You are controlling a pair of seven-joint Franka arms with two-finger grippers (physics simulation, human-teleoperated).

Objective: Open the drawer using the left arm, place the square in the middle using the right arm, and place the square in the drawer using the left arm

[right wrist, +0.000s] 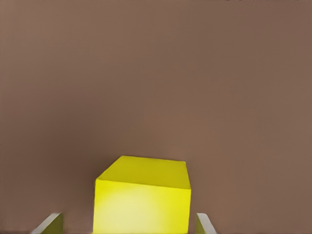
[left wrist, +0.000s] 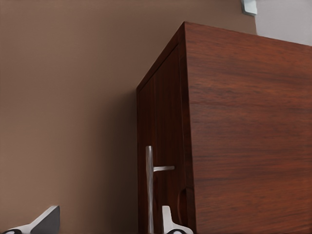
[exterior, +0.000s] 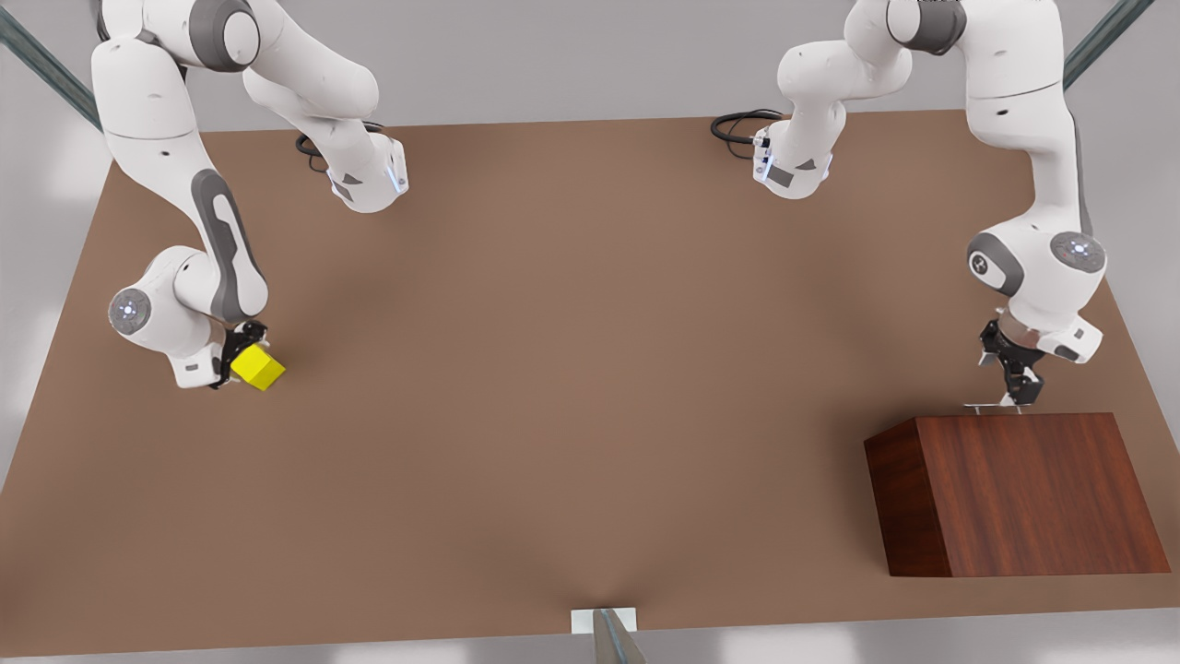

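From the front, my right gripper straddles the small bright yellow cube at the view's left; my left gripper hangs at the thin silver bar handle of the dark reddish-brown wooden box.

Left wrist: fingers spread around the bar, unclamped; drawer shut, contents hidden.

Right wrist: fingers flank the cube's flat sides with gaps. It looks rigid and light.

Pretty much the whole matte brown tabletop is open, so a gripper can cross the middle freely. The one real obstacle is the big dark reddish-brown wooden box at the front view's right.
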